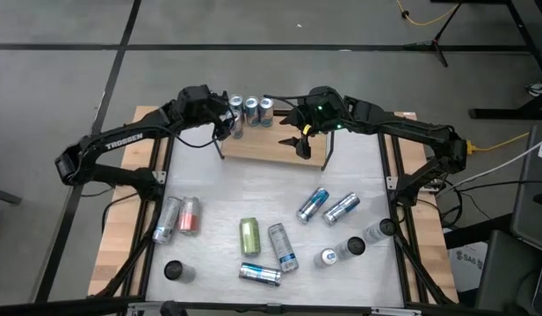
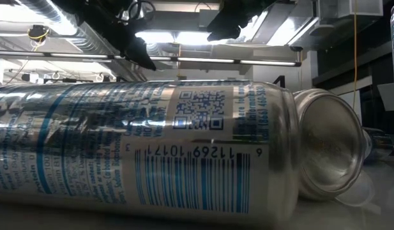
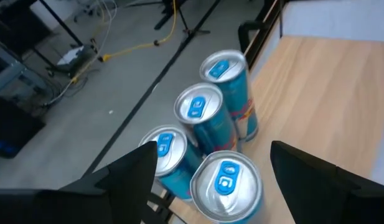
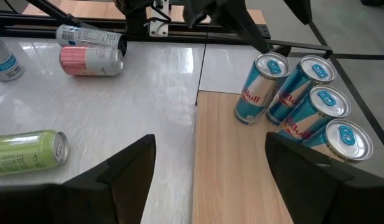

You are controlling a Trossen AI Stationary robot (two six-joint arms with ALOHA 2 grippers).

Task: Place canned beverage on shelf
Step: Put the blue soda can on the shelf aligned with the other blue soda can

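Four blue-and-silver cans [image 4: 304, 93] are seen upright on the shelf [image 1: 271, 145], clustered at its left end, touching or nearly touching each other. The shelf board is light wood, set at the table's [image 1: 253, 189] far edge between the two arms.

The left gripper [image 3: 210, 168] is held just above the can cluster; its fingers [image 3: 126, 174] are spread, with the nearest can top [image 3: 226, 180] seen between them. No contact with that can can be made out, so nothing is taken as grasped. In the high view the left gripper [image 1: 225, 118] is placed over the shelf's left end.

The right gripper [image 4: 210, 165] is spread open and empty, held over the bare part of the board toward the shelf's right half [image 1: 304, 132].

Loose cans are left lying on the table: a green can [image 1: 249, 235], a pink can [image 1: 190, 215] beside a silver can [image 1: 166, 219], and several blue-striped cans [image 1: 314, 204] toward the right. A few containers stand upright near the right front, two with dark caps [image 1: 356, 247]. A dark-topped one [image 1: 173, 270] stands at the left front.

The low view is filled by a lying can [image 2: 139, 147] with a barcode, with a second can's base [image 2: 327, 150] just beside it.
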